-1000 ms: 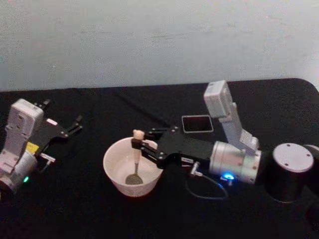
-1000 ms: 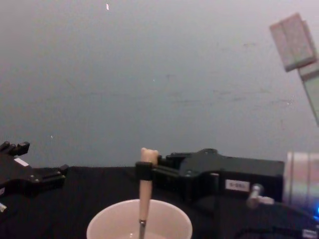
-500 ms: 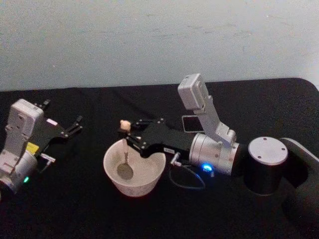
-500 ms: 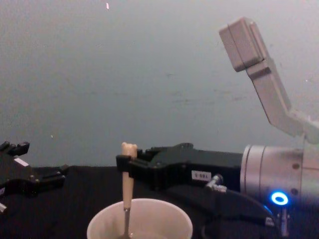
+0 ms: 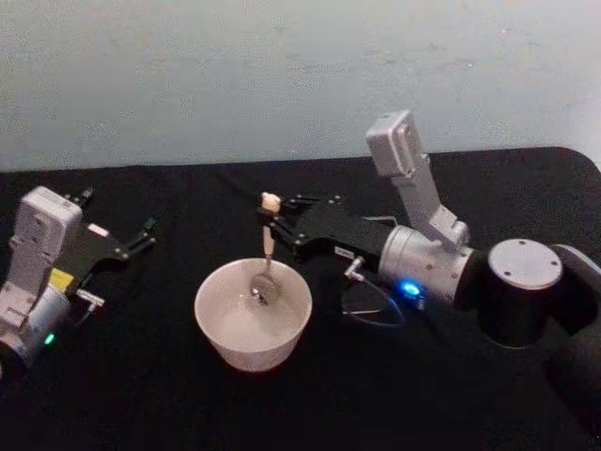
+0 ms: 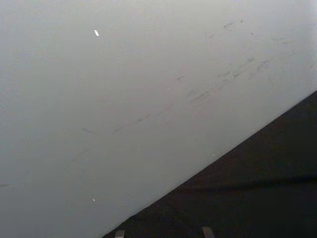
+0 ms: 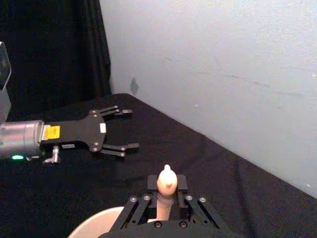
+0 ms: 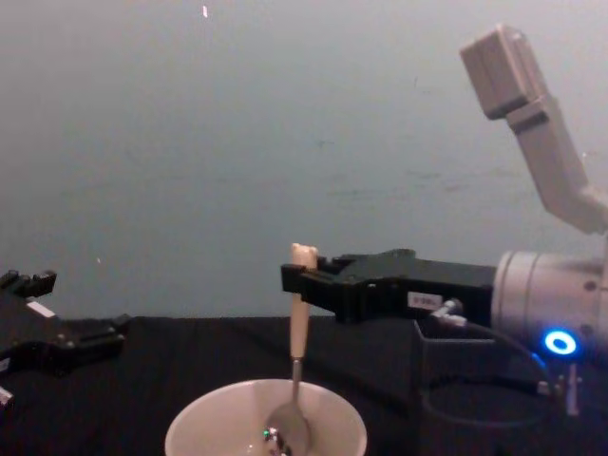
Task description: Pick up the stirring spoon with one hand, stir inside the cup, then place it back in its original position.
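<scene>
Pinching the stirring spoon [image 5: 267, 246] just under its knob, the right gripper's [image 5: 270, 218] fingers hold it upright, its bowl dipped inside the cup [image 5: 246, 355] on the black table [image 5: 131, 385]. Chest view shows the pale stem hanging straight. Right wrist view shows the left gripper [image 7: 128, 130] resting well aside, fingers spread.
</scene>
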`<move>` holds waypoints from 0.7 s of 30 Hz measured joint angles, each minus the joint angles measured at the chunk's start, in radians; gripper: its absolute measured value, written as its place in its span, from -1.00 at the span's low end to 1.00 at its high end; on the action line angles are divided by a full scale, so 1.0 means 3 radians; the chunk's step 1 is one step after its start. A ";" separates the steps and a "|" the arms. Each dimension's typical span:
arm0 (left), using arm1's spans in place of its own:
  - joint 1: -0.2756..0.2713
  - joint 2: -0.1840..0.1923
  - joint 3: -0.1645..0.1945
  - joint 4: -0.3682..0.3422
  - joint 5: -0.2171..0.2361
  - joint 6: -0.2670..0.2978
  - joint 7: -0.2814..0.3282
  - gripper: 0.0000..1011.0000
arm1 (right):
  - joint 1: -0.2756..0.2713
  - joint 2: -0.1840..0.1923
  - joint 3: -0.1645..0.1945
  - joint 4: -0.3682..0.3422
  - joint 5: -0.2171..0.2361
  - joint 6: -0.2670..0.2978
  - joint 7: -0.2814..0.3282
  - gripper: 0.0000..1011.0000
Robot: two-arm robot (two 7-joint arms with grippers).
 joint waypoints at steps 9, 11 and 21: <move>0.0000 0.0000 0.0000 0.0000 0.0000 0.0000 0.0000 0.98 | -0.0154 0.0215 0.0083 -0.0238 0.0036 0.0013 0.0097 -0.56; 0.0000 0.0000 0.0000 0.0000 0.0000 0.0000 0.0000 0.98 | -0.0204 0.0277 0.0089 -0.0310 0.0061 0.0021 0.0141 -0.56; 0.0000 0.0000 0.0000 0.0000 0.0000 0.0000 0.0000 0.98 | -0.0293 0.0391 0.0012 -0.0457 0.0104 0.0011 0.0275 -0.56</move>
